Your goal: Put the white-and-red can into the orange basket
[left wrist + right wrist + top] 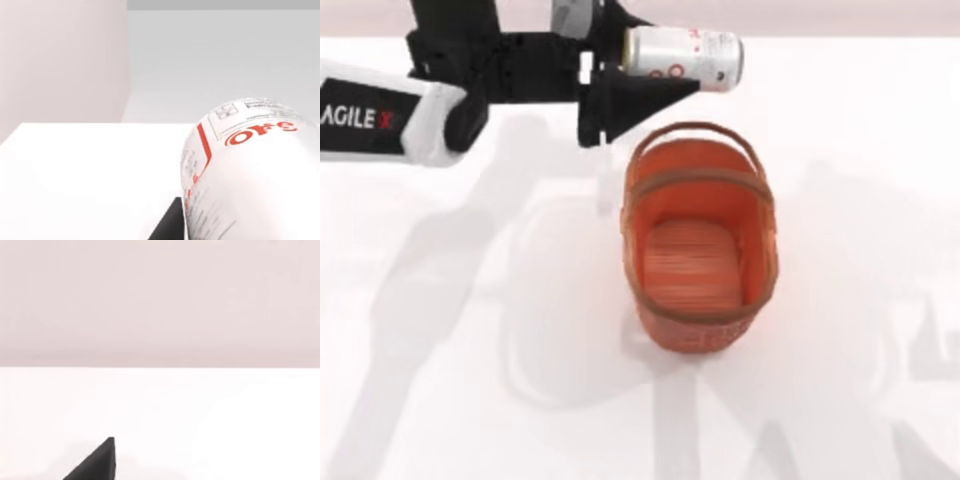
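Observation:
The white-and-red can (pixel 682 57) lies on its side in the air, with my left gripper (pixel 665 55) shut on it, at the back of the table just beyond the far rim of the orange basket (pixel 632 225). The basket stands upright at the table's middle with its brown handle (pixel 700 178) arched across it and its ribbed bottom bare. In the left wrist view the can (pixel 250 175) fills the near field, and one dark finger (pixel 170 227) presses against its side. My right arm is outside the top view; its wrist view shows one dark fingertip (pixel 102 460) over white table.
The white tabletop (pixel 470 350) spreads all round the basket, crossed by soft arm shadows. A pale wall (pixel 160 300) rises behind the table's far edge. My left arm's white link (pixel 380 120) reaches in from the left.

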Available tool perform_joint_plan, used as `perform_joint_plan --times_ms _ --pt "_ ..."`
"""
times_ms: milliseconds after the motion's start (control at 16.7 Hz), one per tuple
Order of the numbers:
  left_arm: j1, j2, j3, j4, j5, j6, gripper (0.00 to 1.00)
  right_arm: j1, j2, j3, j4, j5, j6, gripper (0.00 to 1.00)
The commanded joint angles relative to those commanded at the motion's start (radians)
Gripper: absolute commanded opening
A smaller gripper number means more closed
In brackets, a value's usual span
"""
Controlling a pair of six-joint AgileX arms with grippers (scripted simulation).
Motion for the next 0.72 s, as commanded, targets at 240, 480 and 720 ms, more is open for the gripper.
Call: perform_joint_plan --times_ms 240,480,720 --pt "0.012 0.108 -0.055 0.177 -0.001 -0.003 0.00 0.000 0.000 0.000 0.000 0.000 0.000 1.00" --pt "0.015 0.136 -0.073 0.215 -0.002 -0.004 0.00 0.000 0.000 0.000 0.000 0.000 0.000 1.00" --pt "0.015 0.136 -0.073 0.215 -0.002 -0.004 0.15 0.000 0.000 0.000 0.000 0.000 0.000 1.00"
